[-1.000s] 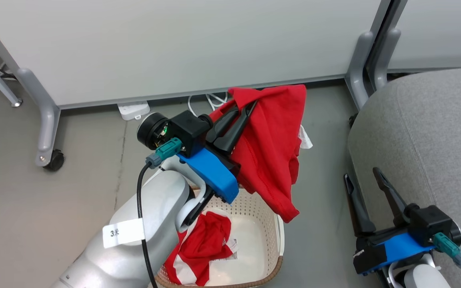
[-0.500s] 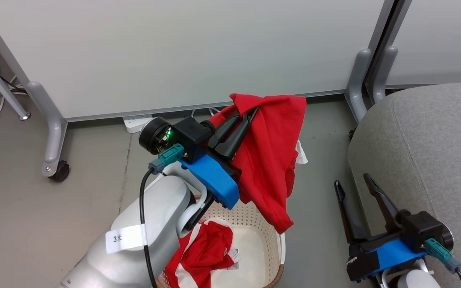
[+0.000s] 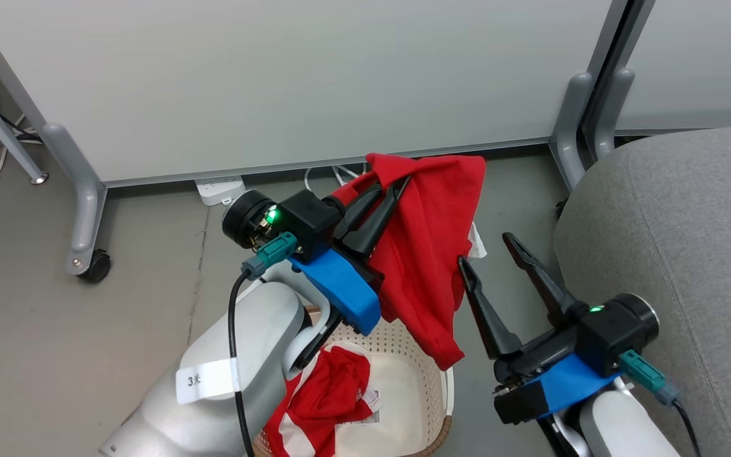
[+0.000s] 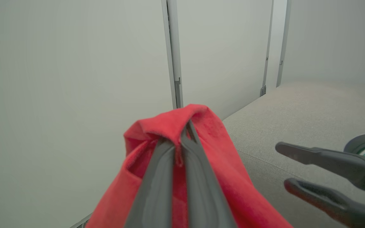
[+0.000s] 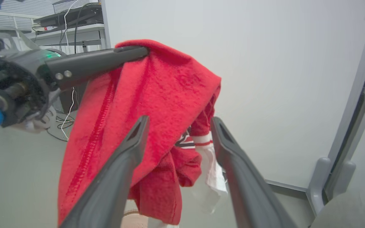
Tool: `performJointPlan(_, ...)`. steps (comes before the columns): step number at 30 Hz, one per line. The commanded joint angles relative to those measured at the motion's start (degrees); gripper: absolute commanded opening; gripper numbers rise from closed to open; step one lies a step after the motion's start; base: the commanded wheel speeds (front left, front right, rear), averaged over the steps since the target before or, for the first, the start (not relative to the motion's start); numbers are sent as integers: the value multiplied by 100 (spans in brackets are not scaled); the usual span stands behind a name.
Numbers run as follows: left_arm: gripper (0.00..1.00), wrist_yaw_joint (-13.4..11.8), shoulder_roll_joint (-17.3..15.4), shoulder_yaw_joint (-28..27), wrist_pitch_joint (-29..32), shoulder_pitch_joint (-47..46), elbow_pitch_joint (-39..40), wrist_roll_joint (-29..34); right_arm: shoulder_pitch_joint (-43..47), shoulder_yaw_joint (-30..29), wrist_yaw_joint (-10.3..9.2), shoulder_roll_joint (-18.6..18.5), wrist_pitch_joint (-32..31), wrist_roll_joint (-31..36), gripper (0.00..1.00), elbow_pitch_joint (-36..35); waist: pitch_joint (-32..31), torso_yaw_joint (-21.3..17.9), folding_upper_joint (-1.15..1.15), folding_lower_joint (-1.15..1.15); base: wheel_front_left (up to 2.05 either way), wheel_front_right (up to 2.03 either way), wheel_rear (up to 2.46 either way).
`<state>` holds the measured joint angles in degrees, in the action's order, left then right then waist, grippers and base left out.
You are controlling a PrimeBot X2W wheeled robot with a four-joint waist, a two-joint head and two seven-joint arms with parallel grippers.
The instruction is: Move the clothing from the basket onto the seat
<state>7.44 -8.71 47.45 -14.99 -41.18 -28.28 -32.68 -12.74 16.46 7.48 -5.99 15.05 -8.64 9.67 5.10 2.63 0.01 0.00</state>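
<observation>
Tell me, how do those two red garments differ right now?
The lifted garment hangs in the air above the floor, pinched at its top by the left gripper; the other garment lies inside the basket. The lifted garment drapes long and loose, while the other garment is crumpled in a heap. Both are bright red with some white trim.

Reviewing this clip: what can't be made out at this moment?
- Head view: the basket is cut by the bottom edge, and its left side is behind the left forearm.
- Head view: the second garment lies partly under that forearm, and the label beside it is too small to read.
- Right wrist view: the held garment folds over its own print.
</observation>
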Motion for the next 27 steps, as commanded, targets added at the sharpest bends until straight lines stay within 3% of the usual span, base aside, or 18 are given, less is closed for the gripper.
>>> performJointPlan(1,0,4,24,17,-29,5,-16,53,-153,144,3,-9,20,1,100,-28,31,13,-1,0,0,0,0)
performJointPlan(13,0,4,167,130,-29,-210,-26,96,-914,774,3,112,20,147,100,695,233,150,-1,0,0,0,0)
performJointPlan(27,0,4,284,261,-29,-321,37,88,-1387,411,3,281,20,596,100,1683,283,260,-1,0,0,0,0)
